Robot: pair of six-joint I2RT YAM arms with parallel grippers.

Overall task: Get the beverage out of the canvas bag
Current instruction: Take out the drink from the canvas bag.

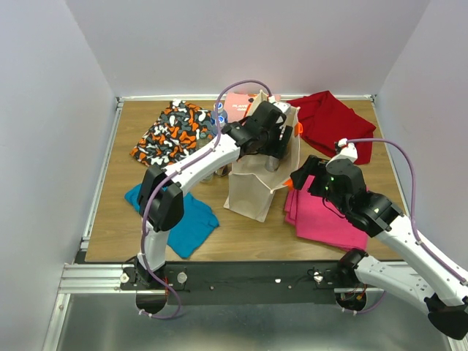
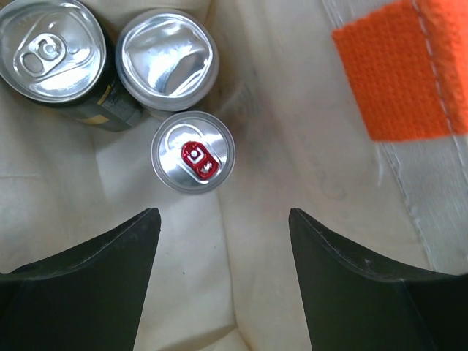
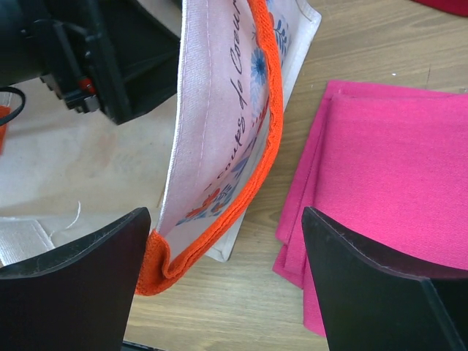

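Note:
The beige canvas bag [image 1: 252, 191] stands upright mid-table with its mouth open. My left gripper [image 1: 273, 155] reaches down into it, jaws open and empty [image 2: 223, 241]. Below it, on the bag's floor, stand three cans: a slim can with a red tab [image 2: 194, 151] nearest the fingers, a silver-topped can [image 2: 167, 58] and a dark can [image 2: 47, 51]. The bag's orange handle [image 2: 398, 69] shows at the upper right. My right gripper [image 1: 300, 180] is open [image 3: 227, 248] at the bag's right rim. The other orange handle [image 3: 259, 146] hangs between its fingers, against the left one.
A folded pink cloth [image 1: 325, 216] lies right of the bag, under my right gripper, also in the right wrist view [image 3: 395, 168]. A red cloth [image 1: 333, 124] lies back right. A patterned cloth [image 1: 175, 131], a teal cloth [image 1: 183, 219] and a pale pink one [image 1: 238, 106] lie left and behind.

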